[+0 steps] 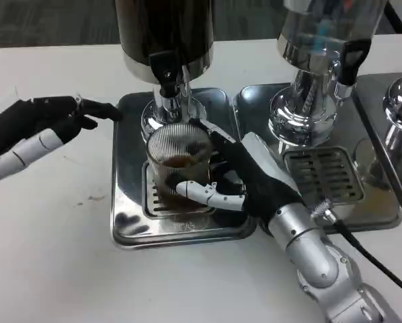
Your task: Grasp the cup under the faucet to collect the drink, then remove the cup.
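A ribbed clear cup (177, 161) with a little dark drink in its bottom stands on the drip grate (162, 203) of the left dispenser, right below its black-handled faucet (169, 81). My right hand (245, 178) wraps around the cup from the right, thumb across its front and fingers behind it. My left hand (43, 131) hovers above the table to the left of the steel base (127, 222), fingers spread and pointing toward the dispenser, holding nothing.
The left dispenser's dark tank (164, 30) rises over the cup. A second dispenser (315, 74) with its own tray and grate (322, 176) stands to the right, and a third (399, 114) sits at the right edge. A black cable (369, 256) runs along my right forearm.
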